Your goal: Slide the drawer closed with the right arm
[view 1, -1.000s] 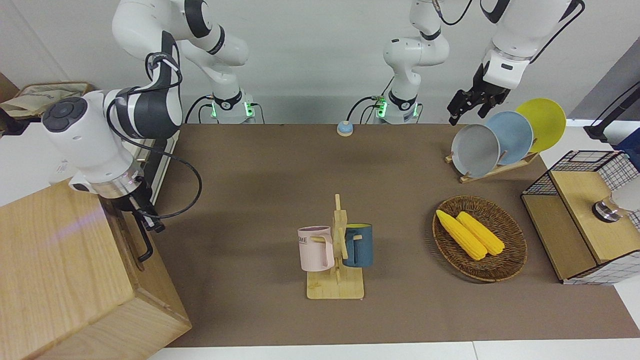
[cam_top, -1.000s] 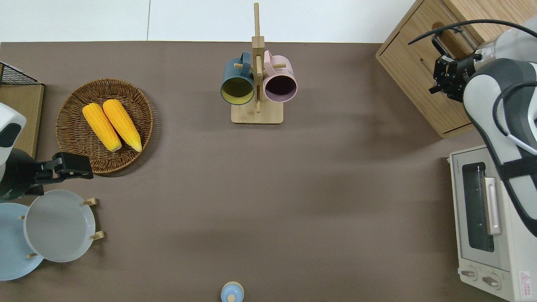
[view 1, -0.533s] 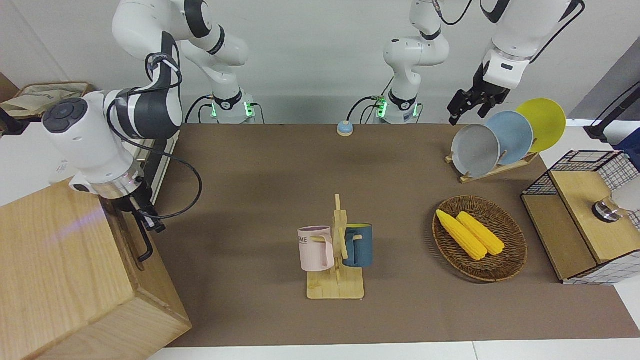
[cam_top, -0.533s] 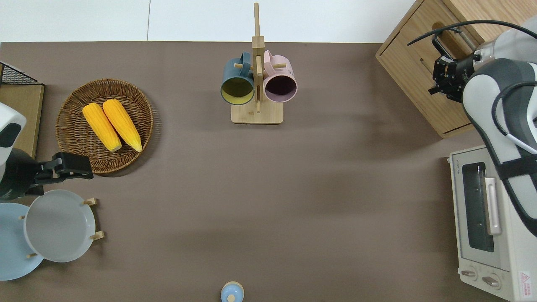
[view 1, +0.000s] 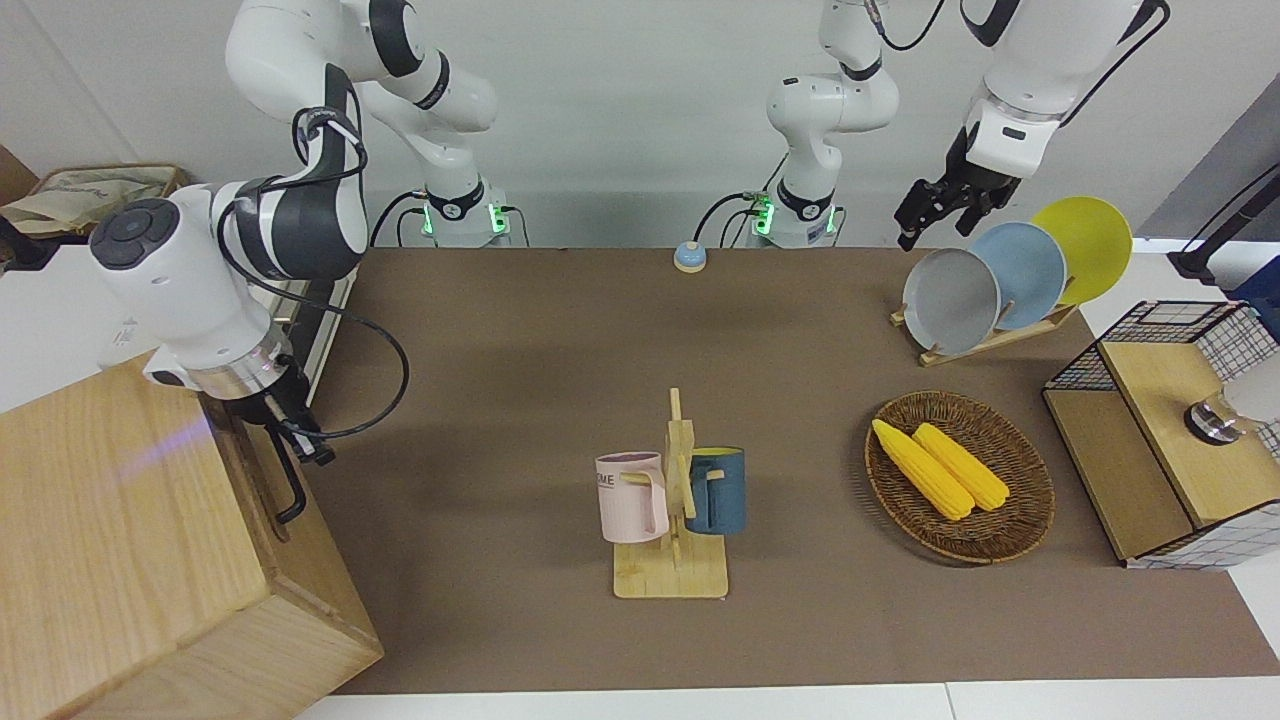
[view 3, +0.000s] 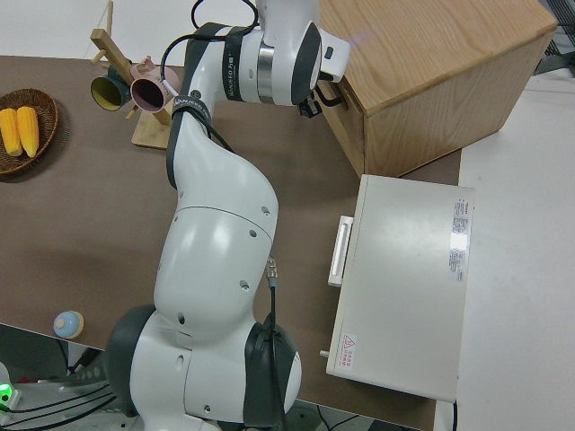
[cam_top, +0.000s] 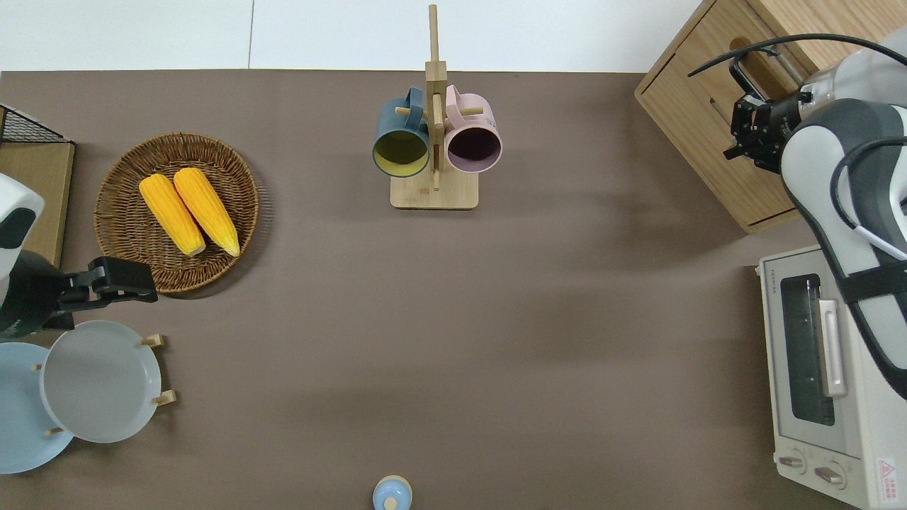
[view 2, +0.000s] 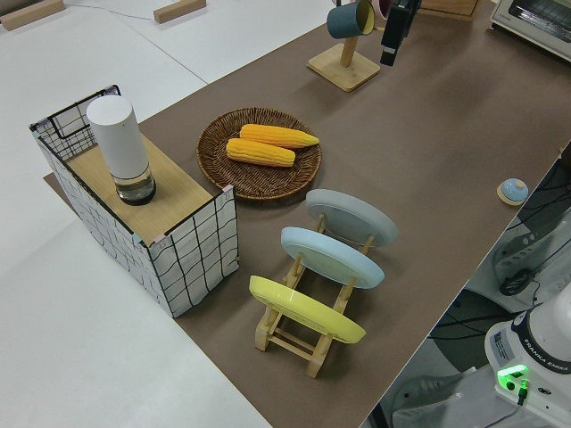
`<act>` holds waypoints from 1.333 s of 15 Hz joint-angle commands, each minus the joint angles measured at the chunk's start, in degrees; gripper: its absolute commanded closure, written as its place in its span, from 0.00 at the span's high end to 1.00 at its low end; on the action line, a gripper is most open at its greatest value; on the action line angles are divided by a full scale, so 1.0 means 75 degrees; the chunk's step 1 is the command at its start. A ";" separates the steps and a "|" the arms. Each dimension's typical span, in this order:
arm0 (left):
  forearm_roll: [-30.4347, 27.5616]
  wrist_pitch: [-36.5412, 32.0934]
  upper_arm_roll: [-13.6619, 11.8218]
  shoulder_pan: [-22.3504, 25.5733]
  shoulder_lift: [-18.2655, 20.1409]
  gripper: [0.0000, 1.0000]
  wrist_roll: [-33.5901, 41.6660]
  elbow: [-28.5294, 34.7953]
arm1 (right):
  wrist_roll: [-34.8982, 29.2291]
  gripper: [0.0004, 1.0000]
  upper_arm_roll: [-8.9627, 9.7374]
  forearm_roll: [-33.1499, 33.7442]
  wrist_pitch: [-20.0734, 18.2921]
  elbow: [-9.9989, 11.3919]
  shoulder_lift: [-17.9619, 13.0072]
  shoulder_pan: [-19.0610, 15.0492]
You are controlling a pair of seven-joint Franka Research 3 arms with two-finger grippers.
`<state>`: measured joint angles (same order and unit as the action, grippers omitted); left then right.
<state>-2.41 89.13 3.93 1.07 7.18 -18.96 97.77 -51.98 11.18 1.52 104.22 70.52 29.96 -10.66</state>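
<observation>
Overhead view: right gripper (cam_top: pixel 745 134) at drawer (cam_top: pixel 716 134) handle, grip unclear; oven (cam_top: pixel 829 375) beside.

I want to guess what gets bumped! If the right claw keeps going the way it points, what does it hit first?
Probably the table. The right claw points down at the table, right by the drawer's black handle, so the table top comes first. Whether they are touching cannot be told.

The right gripper (cam_top: pixel 752 134) is mostly hidden by its own wrist at the drawer (cam_top: pixel 716 117) front, so its finger gap cannot be told, and the cabinet (view 1: pixel 120 560) is cut off by the edges of the front and overhead views.
</observation>
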 commanded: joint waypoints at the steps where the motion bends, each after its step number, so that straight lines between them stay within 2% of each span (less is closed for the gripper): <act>1: -0.0007 -0.0118 -0.0032 -0.0002 0.0062 0.99 0.0056 -0.0028 | 0.0157 0.00 0.0103 0.0113 -0.0255 -0.0168 -0.0091 0.0201; 7: -0.0007 -0.0118 -0.0032 -0.0002 0.0062 0.99 0.0056 -0.0028 | 0.0204 0.00 -0.0002 0.0735 -0.1016 -0.0063 -0.0583 0.1501; 9: -0.0007 -0.0118 -0.0032 -0.0002 0.0062 0.99 0.0056 -0.0028 | 0.0227 0.00 -0.0025 0.0724 -0.1146 0.0206 -0.0864 0.1667; 10: -0.0007 -0.0118 -0.0032 -0.0002 0.0062 0.99 0.0056 -0.0028 | 0.0378 0.00 -0.0025 0.0700 -0.1193 0.0439 -0.1028 0.1725; 12: -0.0007 -0.0118 -0.0032 -0.0002 0.0062 0.99 0.0056 -0.0028 | 0.1370 0.00 -0.0049 0.0689 -0.1309 0.0757 -0.1286 0.1935; 13: -0.0007 -0.0130 -0.0032 -0.0002 0.0062 0.99 0.0056 -0.0028 | 0.2014 0.00 -0.0130 0.0700 -0.1600 0.0862 -0.1426 0.2076; 14: -0.0007 -0.0118 -0.0032 -0.0002 0.0062 0.99 0.0056 -0.0028 | 0.2496 0.00 -0.0374 0.0631 -0.1754 0.1003 -0.1613 0.2240; 17: -0.0007 -0.0118 -0.0032 -0.0002 0.0062 0.99 0.0056 -0.0028 | 0.3587 0.00 -0.1113 0.0373 -0.1756 0.1424 -0.2199 0.2662; 20: -0.0007 -0.0118 -0.0032 -0.0002 0.0062 0.99 0.0056 -0.0028 | 0.4584 0.00 -0.1501 -0.0014 -0.1674 0.1764 -0.2657 0.2605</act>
<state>-2.41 89.13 3.93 1.07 7.18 -18.97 97.77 -25.56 3.03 4.36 90.48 77.82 15.70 8.97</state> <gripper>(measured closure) 0.004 0.991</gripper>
